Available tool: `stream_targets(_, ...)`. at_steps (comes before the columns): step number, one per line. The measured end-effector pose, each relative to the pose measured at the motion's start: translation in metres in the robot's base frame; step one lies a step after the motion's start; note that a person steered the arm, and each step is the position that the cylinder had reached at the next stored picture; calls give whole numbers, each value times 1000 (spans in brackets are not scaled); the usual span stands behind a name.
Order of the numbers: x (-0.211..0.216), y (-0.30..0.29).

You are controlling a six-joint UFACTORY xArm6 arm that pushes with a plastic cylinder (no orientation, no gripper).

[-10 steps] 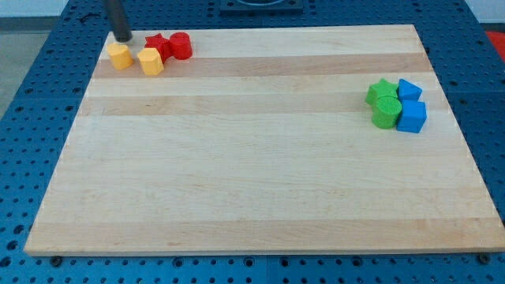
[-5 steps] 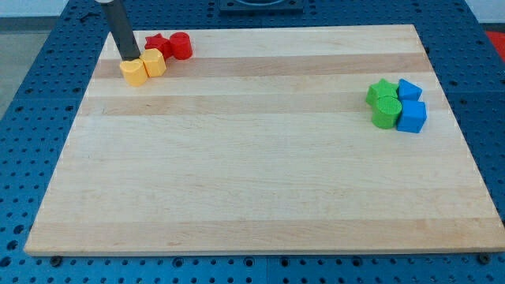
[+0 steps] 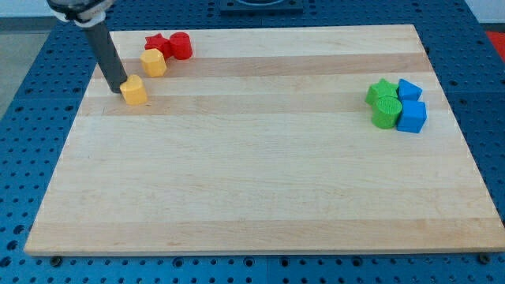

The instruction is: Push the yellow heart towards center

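The yellow heart [image 3: 135,91] is found near the wooden board's [image 3: 260,189] far left edge, with wide bare planks stretched out to its right and nearer side. My tip [image 3: 117,89] is pressed against the heart's left side; a plain dark rod is seen, with nothing gripped. Just beyond, the other yellow block [image 3: 154,62] sits by the red star [image 3: 157,42] and red cylinder [image 3: 181,46], while green [image 3: 384,103] and blue [image 3: 410,106] blocks are clustered far right.
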State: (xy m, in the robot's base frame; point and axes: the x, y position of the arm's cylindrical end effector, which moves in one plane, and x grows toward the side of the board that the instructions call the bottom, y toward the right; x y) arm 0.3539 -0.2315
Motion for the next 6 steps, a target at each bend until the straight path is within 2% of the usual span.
stream_targets(3,21,41)
stream_targets(4,9,35)
stream_targets(5,-8,8)
stream_targets(6,-42,-45)
